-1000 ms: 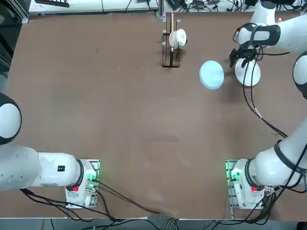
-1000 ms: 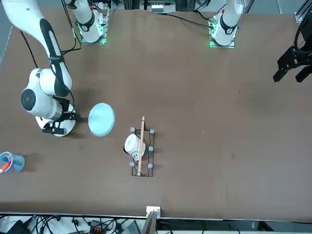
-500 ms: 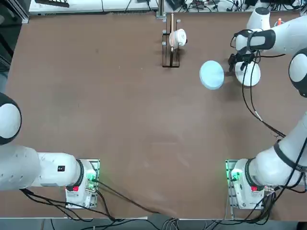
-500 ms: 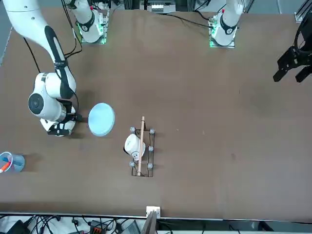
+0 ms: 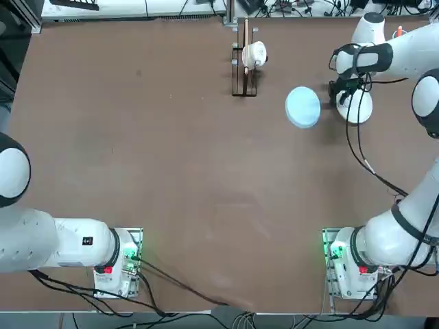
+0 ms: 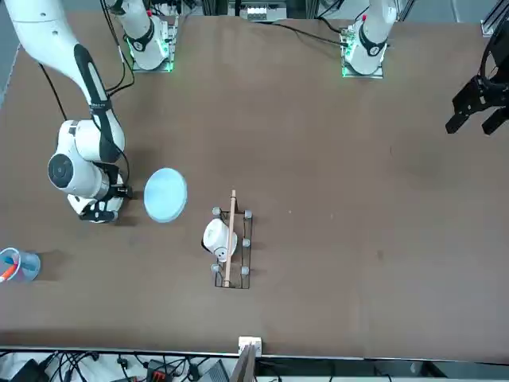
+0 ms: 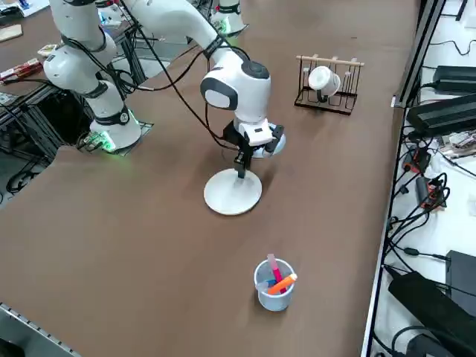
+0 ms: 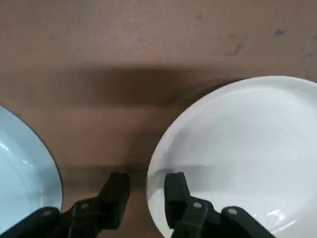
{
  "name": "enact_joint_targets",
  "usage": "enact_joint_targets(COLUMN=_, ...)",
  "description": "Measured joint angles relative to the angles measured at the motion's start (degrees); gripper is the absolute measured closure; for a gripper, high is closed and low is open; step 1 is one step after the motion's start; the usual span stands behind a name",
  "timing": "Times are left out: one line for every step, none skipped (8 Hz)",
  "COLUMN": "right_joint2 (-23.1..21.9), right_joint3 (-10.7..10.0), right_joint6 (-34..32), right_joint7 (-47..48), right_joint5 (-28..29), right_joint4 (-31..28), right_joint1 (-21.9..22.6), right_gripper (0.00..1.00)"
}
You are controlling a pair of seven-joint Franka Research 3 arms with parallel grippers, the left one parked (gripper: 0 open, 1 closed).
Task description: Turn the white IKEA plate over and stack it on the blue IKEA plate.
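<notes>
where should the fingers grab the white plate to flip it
On its raised rim, at the edge facing the blue plate. The white plate lies flat on the table, so only the rim gives purchase: come from above, one finger inside, one outside. The right gripper already straddles that edge this way, probably the best hold.

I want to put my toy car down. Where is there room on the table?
Lots of bare table between the arm bases and the rack. It's crowded where the right tool straddles the white plate's rim beside the blue plate.
</notes>
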Motion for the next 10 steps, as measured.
enact_joint_targets(right_joint2=0.2, right_joint3=0.0, right_joint6=-0.1, right_joint7=-0.1, right_joint5=0.0, right_joint4=0.0, right_joint1=0.0, right_gripper=0.66)
enact_joint_targets(right_joint2=0.2, right_joint3=0.0, right_joint6=-0.1, right_joint7=-0.3, right_joint5=0.0, right_joint4=0.0, right_joint1=0.0, right_gripper=0.7)
enact_joint_targets(right_joint2=0.2, right_joint3=0.0, right_joint6=-0.1, right_joint7=-0.7, right_joint5=0.0, right_joint4=0.1, right_joint1=0.0, right_gripper=0.77)
enact_joint_targets(right_joint2=0.1, right_joint3=0.0, right_joint6=-1.0, right_joint7=-0.9, right_joint5=-0.2, right_joint4=0.8, right_joint1=0.0, right_gripper=0.96)
enact_joint_targets(right_joint2=-0.4, right_joint3=0.1, right_joint6=-3.9, right_joint7=-1.0, right_joint5=-0.3, right_joint4=2.2, right_joint1=0.1, right_gripper=0.97)
enact_joint_targets(right_joint2=-0.6, right_joint3=0.6, right_joint6=-8.2, right_joint7=-1.1, right_joint5=-0.4, right_joint4=4.5, right_joint1=0.1, right_gripper=0.97)
enact_joint_targets(right_joint2=-1.1, right_joint3=1.4, right_joint6=-12.1, right_joint7=-1.2, right_joint5=-0.4, right_joint4=6.7, right_joint1=0.2, right_gripper=0.97)
enact_joint_targets(right_joint2=-2.1, right_joint3=2.4, right_joint6=-14.8, right_joint7=-1.2, right_joint5=-0.3, right_joint4=8.5, right_joint1=0.2, right_gripper=0.97)
enact_joint_targets(right_joint2=-3.5, right_joint3=3.2, right_joint6=-17.2, right_joint7=-1.2, right_joint5=0.1, right_joint4=10.0, right_joint1=0.3, right_gripper=0.97)
enact_joint_targets(right_joint2=-5.0, right_joint3=3.8, right_joint6=-19.6, right_joint7=-1.2, right_joint5=2.2, right_joint4=11.4, right_joint1=0.3, right_gripper=0.97)
